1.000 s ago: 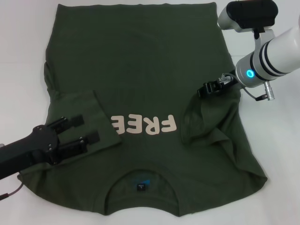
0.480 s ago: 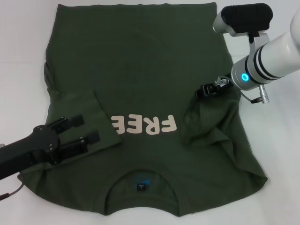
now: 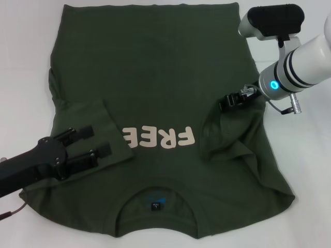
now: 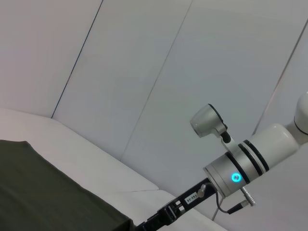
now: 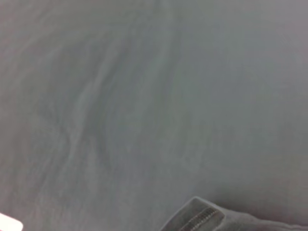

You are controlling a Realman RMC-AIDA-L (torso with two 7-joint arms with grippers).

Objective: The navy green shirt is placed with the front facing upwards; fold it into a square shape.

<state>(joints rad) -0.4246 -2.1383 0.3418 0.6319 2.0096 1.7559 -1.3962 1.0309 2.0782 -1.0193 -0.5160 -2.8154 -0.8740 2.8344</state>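
Note:
The navy green shirt point(image 3: 150, 67) lies flat on the white table, front up, with cream "FREE" lettering point(image 3: 160, 137) and the neck point(image 3: 155, 204) nearest me. Its left sleeve is folded inward over the end of the lettering. My left gripper point(image 3: 92, 143) hovers open above that folded sleeve. My right gripper point(image 3: 226, 102) is part open at the edge of the right sleeve, which is lifted and bunched inward in a fold point(image 3: 227, 134). The right wrist view is filled with shirt cloth point(image 5: 144, 106) and a hem point(image 5: 197, 219). The left wrist view shows the shirt's edge point(image 4: 43, 192) and the right arm point(image 4: 240, 168).
White table point(image 3: 26, 46) surrounds the shirt on the left and right sides. The shirt's bottom hem point(image 3: 150, 5) reaches the far edge of the view. The right arm's camera housing point(image 3: 271, 20) hangs over the shirt's far right corner.
The right arm shifted slightly left, then back right and a little down, still part open at the sleeve fold. The left arm and shirt body have barely moved.

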